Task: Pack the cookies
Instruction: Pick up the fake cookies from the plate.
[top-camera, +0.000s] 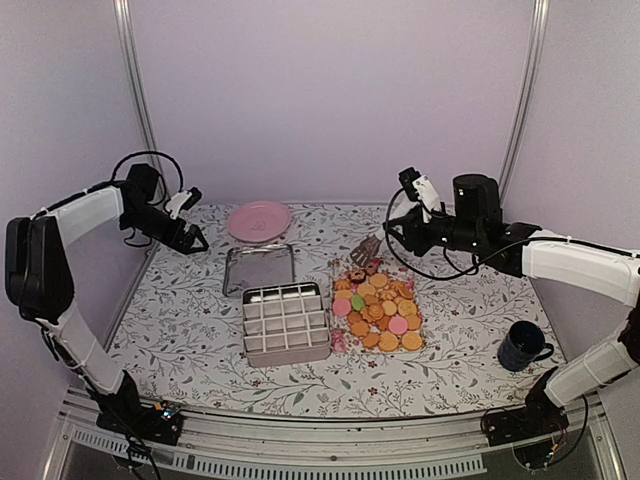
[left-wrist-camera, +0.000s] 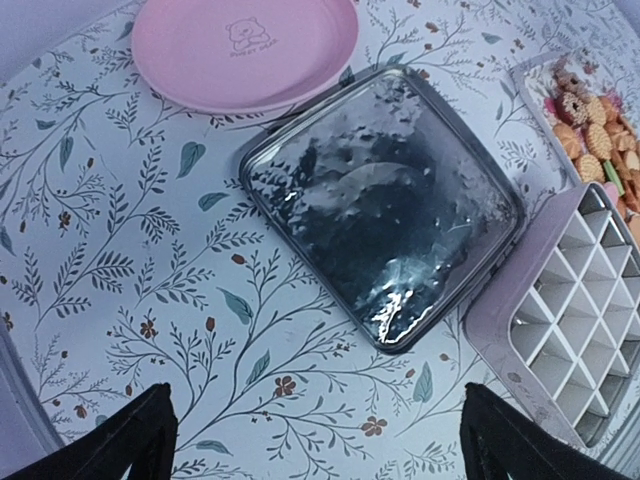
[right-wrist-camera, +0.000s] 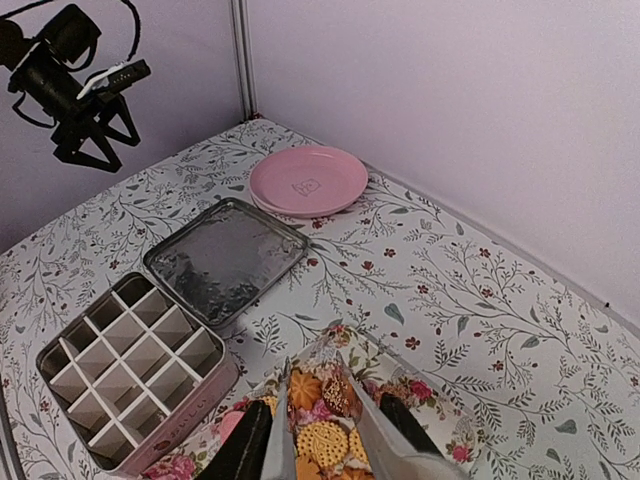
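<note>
Black fingers of the right gripper (right-wrist-camera: 322, 405) fill the bottom of its wrist view. They are partly closed around a pale-handled serving tool that reaches down toward the cookies. Whether they actually pinch it cannot be told. Directly beneath and just beyond those fingers lie the cookies (top-camera: 378, 310), a flat heap of small round biscuits. Most are golden-orange, a few are pink, one is green and some are dark. They rest on a flowered sheet (right-wrist-camera: 445, 440).

To this gripper's left, just beside the heap, sits a pink tin (top-camera: 290, 352) divided into square cells. Its shiny metal lid (left-wrist-camera: 385, 200) lies flat beyond the tin, with a pink plate (left-wrist-camera: 250, 40) farther on.

The left gripper (left-wrist-camera: 318, 395) hangs in the air with jaws spread wide, holding nothing. The lid lies just ahead of it and below, and the cookies are well off to its right.

A dark mug (top-camera: 522, 345) stands on the patterned table (top-camera: 180, 330), well behind the right gripper, toward its arm's base.
</note>
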